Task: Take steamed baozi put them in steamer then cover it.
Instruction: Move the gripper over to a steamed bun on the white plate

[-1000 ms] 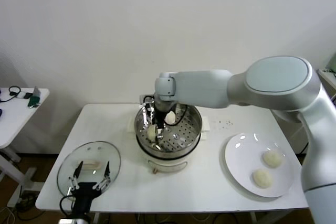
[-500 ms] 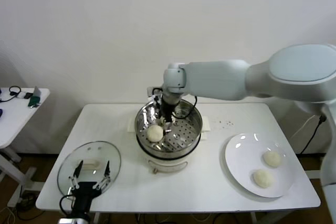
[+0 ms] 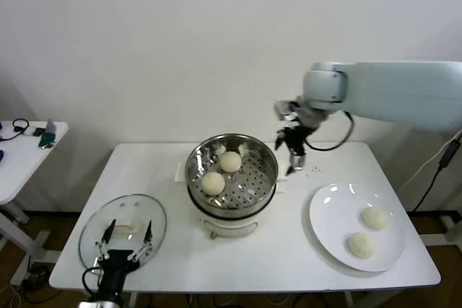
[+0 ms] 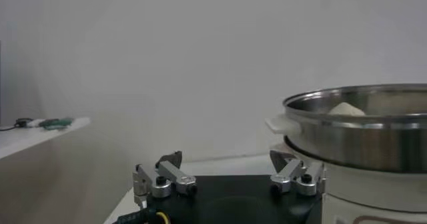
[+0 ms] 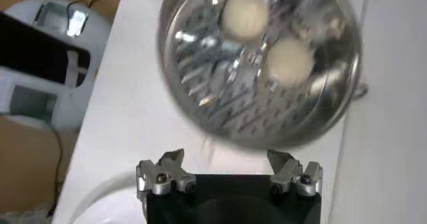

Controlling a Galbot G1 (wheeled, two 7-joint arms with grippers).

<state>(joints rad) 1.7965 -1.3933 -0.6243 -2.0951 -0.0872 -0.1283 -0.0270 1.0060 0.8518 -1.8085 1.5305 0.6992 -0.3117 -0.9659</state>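
Bright, even light — soft shadows, motion-blurred right wrist view

Steamer: showing shiny silver steel with a dotted pattern of perforations across its floor, sitting on a white pot base.
Steamed baozi: two cream-white buns lying inside the steamer; two more, pale cream, lying on the white plate to the steamer's right.
Cover: showing clear glass with a grey metal rim and a cream-white bar handle, lying left of the steamer.
Table: showing plain white around the steamer.
Right gripper: showing black with silver fittings.
Left gripper: showing black.
Wall: showing off-white behind the steamer.
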